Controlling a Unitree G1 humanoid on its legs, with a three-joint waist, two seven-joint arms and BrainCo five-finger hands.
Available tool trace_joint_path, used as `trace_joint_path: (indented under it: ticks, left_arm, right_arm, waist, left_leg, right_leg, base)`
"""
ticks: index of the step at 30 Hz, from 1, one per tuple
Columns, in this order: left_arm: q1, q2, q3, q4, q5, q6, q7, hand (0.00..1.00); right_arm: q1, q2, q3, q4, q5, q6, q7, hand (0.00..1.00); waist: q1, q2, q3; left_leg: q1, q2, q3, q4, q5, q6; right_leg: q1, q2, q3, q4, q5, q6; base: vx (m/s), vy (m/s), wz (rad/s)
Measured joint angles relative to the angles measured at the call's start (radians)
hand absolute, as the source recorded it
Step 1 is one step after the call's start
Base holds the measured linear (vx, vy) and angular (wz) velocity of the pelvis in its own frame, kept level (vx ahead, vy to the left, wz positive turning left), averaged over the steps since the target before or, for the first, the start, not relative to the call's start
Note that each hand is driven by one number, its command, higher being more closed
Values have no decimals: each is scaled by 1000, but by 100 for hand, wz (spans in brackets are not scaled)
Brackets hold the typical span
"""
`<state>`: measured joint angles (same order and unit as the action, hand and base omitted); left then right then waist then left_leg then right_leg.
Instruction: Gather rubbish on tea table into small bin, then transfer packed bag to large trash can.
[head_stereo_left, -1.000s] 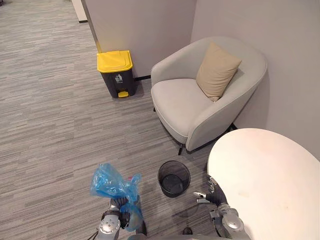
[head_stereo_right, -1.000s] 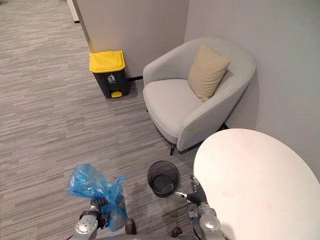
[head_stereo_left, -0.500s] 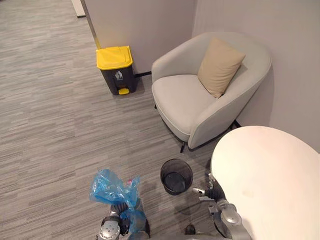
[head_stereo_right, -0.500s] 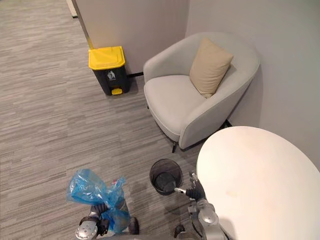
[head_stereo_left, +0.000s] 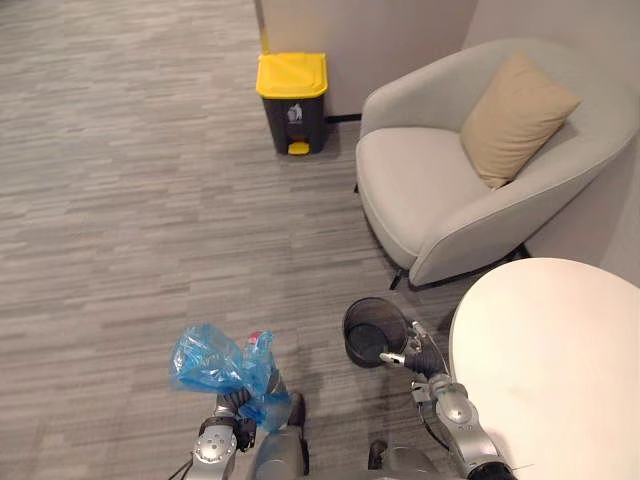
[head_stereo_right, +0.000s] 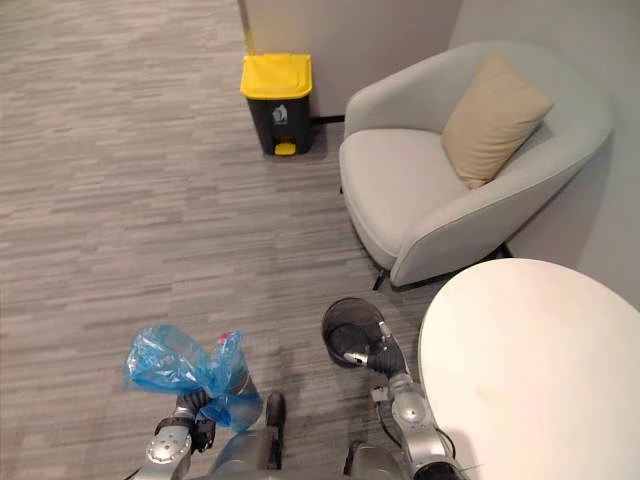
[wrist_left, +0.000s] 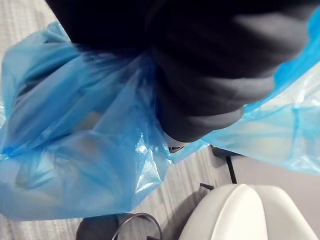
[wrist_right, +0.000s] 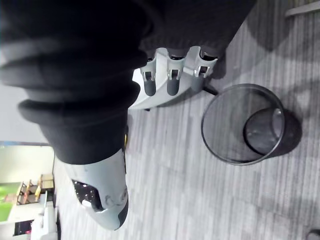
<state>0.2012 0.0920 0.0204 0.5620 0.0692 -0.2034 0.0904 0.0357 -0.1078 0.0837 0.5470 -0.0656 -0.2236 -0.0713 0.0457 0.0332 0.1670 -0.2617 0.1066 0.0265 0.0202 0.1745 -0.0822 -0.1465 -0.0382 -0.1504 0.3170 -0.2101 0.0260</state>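
A knotted blue plastic bag (head_stereo_left: 218, 362) of rubbish hangs over the carpet, my left hand (head_stereo_left: 236, 404) shut round its neck; the left wrist view has the bag (wrist_left: 75, 150) pressed against the hand's dark cover. My right hand (head_stereo_left: 414, 353) hangs with relaxed fingers (wrist_right: 170, 76) and holds nothing, just beside the small black mesh bin (head_stereo_left: 370, 330), which stands unlined on the floor (wrist_right: 227, 131). The large trash can (head_stereo_left: 292, 88), dark with a yellow lid, stands shut against the far wall.
The round white tea table (head_stereo_left: 560, 370) is at my right, close to the right arm. A grey armchair (head_stereo_left: 430, 185) with a tan cushion (head_stereo_left: 516, 115) stands between the table and the large can. Open carpet stretches to the left.
The whole picture has shifted right, so the camera has turned left. The bag stays in my left hand; my right hand now sits closer to the small bin.
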Motion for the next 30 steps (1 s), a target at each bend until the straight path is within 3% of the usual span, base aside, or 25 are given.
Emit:
trace_joint_path:
  ticks: [2, 3, 5, 7, 9, 10, 12, 14, 21, 26, 30]
  left_arm:
    - [-6, -8, -11, -3, -2, 1, 0, 100]
    - [-28, -10, -22, -11, -7, 1, -1, 100]
    - [-48, -10, -35, -31, -9, 1, -3, 100]
    - [-60, -9, -40, -34, -9, -1, -3, 100]
    - [-68, -8, -40, -34, -9, -1, -3, 100]
    - [-79, 2, -40, -32, -9, -1, -3, 100]
    - [-82, 33, -55, -29, -9, 0, -3, 100]
    - [-81, 40, -61, -27, -8, 0, -4, 100]
    - [-46, 43, -60, -19, 5, 1, -5, 100]
    - [-28, 43, -56, -19, 13, 2, -5, 100]
    - [-17, 44, -50, -19, 12, 3, -20, 100]
  right_arm:
    - [15, 2, -21, -23, 4, 3, -10, 0]
    - [25, 2, -39, -28, 6, 3, -18, 0]
    - [33, 2, -63, -34, 13, 4, -24, 0]
    - [64, -5, -99, -57, 17, 5, -37, 0]
    - [73, -12, -109, -60, 17, 6, -39, 0]
    - [71, -9, -126, -51, 17, 8, -38, 0]
    - [72, 25, -123, -49, 16, 7, -36, 0]
    - [76, 32, -126, -43, 17, 7, -36, 0]
    - [72, 42, -126, 7, 17, 16, -34, 0]
    - [68, 44, -127, 19, 16, 18, -34, 0]
    - [68, 43, -127, 19, 16, 36, -34, 0]
  waist:
    - [-6, 20, 11]
    - [-7, 2, 14]
    - [-12, -16, 26]
    - [-42, -16, 21]
    - [-50, 13, 6]
    - [-60, 17, 3]
    - [-56, -13, -3]
    - [-61, -21, -8]
    - [-60, -23, -11]
    - [-59, -28, -14]
    - [-59, -49, -20]
  left_leg:
    - [-14, 17, 19, -40, -33, -25]
    - [-41, 16, 97, -13, -121, -30]
    - [-73, 13, 193, 135, -137, 9]
    - [-39, 38, 283, 314, -176, 52]
    - [21, 58, 312, 284, -204, 42]
    - [49, 46, 328, 209, -203, 42]
    - [78, 12, 320, 144, -164, 44]
    - [101, -15, 303, 100, -137, 51]
    - [169, -47, 302, -57, -59, 81]
    - [162, -58, 304, -83, -61, 83]
    - [99, -86, 304, 38, -160, 120]
  right_leg:
    - [-1, 8, -50, -22, 25, -17]
    - [0, -20, -87, -63, 51, -29]
    - [0, -72, -133, -65, 57, -31]
    - [34, -106, -205, -73, 60, -25]
    - [47, -105, -239, -83, 65, -15]
    - [58, -102, -262, -107, 79, 8]
    - [92, -107, -276, -163, 110, 22]
    - [117, -119, -294, -189, 122, 36]
    - [123, -120, -296, -201, 139, 38]
    - [106, -121, -290, -207, 126, 52]
    - [49, -182, -263, -86, 39, 102]
  base:
    - [-139, -80, 66]
    - [-113, -24, 85]
    - [-89, -7, 96]
    - [-32, 18, 98]
    - [15, 91, 64]
    - [13, 141, 54]
    - [-11, 138, 34]
    - [-26, 100, 33]
    - [-82, 62, 4]
    - [-21, 44, 0]
    - [96, 73, 15]
